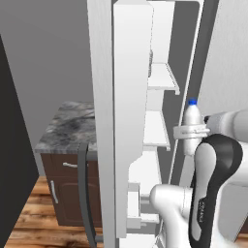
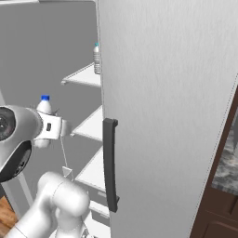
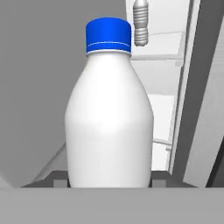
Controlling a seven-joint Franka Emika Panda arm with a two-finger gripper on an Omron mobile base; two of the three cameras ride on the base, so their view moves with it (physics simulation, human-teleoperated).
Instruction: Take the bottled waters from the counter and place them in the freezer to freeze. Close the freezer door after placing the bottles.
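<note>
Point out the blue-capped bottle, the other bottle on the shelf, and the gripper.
blue-capped bottle (image 3: 109, 131), hand view, on its body.
other bottle (image 2: 97, 59), right base view, on its body.
gripper (image 1: 192, 131), left base view, between its fingertips.

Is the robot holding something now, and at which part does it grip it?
Yes. The jaws are shut on the blue-capped water bottle, upright, gripping the middle of its body, well below the cap, in front of the open freezer.

Arm (image 1: 213, 189): glossy white rounded links, black joint shells, faint grey lettering on forearm; white gripper (image 1: 190, 131) block.
</note>
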